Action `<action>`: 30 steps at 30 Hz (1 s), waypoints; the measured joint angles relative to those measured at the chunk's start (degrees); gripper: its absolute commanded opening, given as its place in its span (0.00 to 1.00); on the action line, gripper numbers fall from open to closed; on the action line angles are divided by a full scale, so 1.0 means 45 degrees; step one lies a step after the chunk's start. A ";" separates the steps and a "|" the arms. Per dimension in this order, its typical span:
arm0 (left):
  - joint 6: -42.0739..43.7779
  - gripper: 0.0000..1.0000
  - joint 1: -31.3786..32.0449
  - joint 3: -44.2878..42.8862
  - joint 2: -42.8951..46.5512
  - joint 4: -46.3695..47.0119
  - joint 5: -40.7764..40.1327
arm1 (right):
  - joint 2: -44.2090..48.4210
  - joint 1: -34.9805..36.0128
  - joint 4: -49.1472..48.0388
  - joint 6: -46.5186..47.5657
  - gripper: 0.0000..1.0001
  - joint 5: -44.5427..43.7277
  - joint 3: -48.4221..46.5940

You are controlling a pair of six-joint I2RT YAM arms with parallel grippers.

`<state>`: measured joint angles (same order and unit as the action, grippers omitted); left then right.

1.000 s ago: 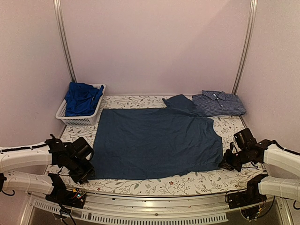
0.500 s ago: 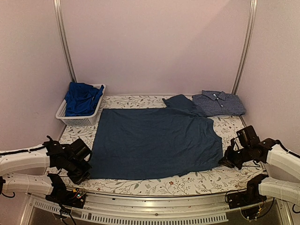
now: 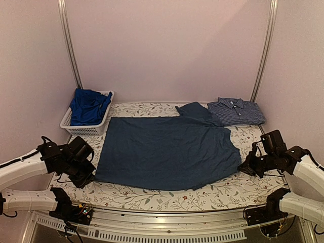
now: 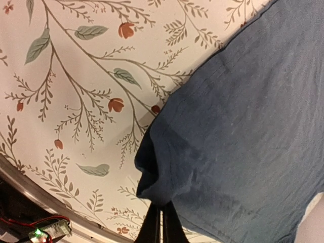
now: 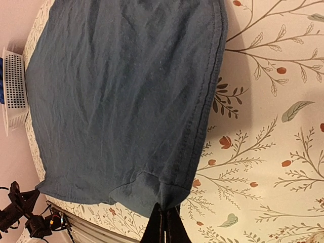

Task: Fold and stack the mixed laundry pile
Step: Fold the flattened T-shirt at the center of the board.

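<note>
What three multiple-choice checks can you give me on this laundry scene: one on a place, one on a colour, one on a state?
1. Where on the table does the folded checked shirt lie?
A. near left corner
B. far right corner
C. middle

2. What colour is the garment in the white basket?
A. red
B. white
C. bright blue

3. How do the left pincer and right pincer stand?
A. both shut on near corners of the navy T-shirt
B. both open above it
C. one shut, one open

Answers:
1 B: it sits at the back on the right.
2 C: royal blue cloth shows over the rim.
3 A: each wrist view shows a cloth corner pinched.
</note>
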<state>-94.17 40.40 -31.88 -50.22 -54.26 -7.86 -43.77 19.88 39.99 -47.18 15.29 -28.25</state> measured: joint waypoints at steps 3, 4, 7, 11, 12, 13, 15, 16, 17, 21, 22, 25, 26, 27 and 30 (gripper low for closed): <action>0.0491 0.00 -0.0641 -0.0350 0.0053 -0.0102 -0.0136 | -0.0058 0.0000 0.0151 -0.0044 0.00 -0.0189 -0.0248; 0.0680 0.00 -0.0879 -0.0452 0.0044 -0.0092 -0.0146 | -0.0126 0.0000 0.0165 -0.0044 0.00 -0.0277 -0.0335; 0.1409 0.00 -0.1579 -0.0777 -0.0214 0.0015 -0.0170 | -0.0471 0.0000 0.0126 -0.0044 0.00 -0.0423 -0.0646; 0.2399 0.00 -0.2210 -0.1413 -0.1059 0.0355 -0.0257 | -0.1277 0.0000 -0.0151 -0.0039 0.00 -0.0646 -0.1044; 0.2608 0.00 -0.2327 -0.1579 -0.1273 0.0461 -0.0296 | -0.1501 0.0000 -0.0238 -0.0039 0.00 -0.0670 -0.1151; 0.2861 0.00 -0.2463 -0.1773 -0.1515 0.0617 -0.0330 | -0.1695 -0.0005 -0.0350 -0.0029 0.00 -0.0685 -0.1234; 0.3298 0.00 -0.2730 -0.2025 -0.1938 0.0937 -0.0374 | -0.2147 -0.0058 -0.0549 0.0010 0.00 -0.0714 -0.1467; 0.3463 0.00 -0.2866 -0.2098 -0.2118 0.1064 -0.0379 | -0.2409 -0.0146 -0.0704 0.0049 0.00 -0.0714 -0.1613; 0.3667 0.00 -0.3016 -0.2118 -0.2293 0.1248 -0.0374 | -0.2569 -0.0214 -0.0797 0.0092 0.00 -0.0714 -0.1695; 0.4357 0.00 -0.3594 -0.2137 -0.2939 0.1821 -0.0340 | -0.3308 -0.0646 -0.1355 0.0393 0.00 -0.0709 -0.2089; 0.4507 0.00 -0.3691 -0.2157 -0.3084 0.1938 -0.0330 | -0.3546 -0.0782 -0.1511 0.0486 0.00 -0.0690 -0.2205; 0.4998 0.00 -0.3978 -0.2370 -0.3706 0.2351 -0.0291 | -0.4240 -0.1049 -0.1977 0.0733 0.00 -0.0602 -0.2443; 0.5124 0.00 -0.4046 -0.2458 -0.3876 0.2443 -0.0282 | -0.4469 -0.1098 -0.2152 0.0792 0.00 -0.0583 -0.2497; 0.5304 0.00 -0.4129 -0.2579 -0.4095 0.2608 -0.0267 | -0.4770 -0.1141 -0.2302 0.0869 0.00 -0.0559 -0.2584; 0.5722 0.00 -0.4274 -0.2924 -0.4663 0.3007 -0.0253 | -0.5561 -0.1248 -0.2798 0.1078 0.00 -0.0466 -0.2691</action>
<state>-68.42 21.17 -45.04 -71.20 -40.73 -8.99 -68.79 14.26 27.40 -42.33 13.19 -40.36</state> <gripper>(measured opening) 0.005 0.005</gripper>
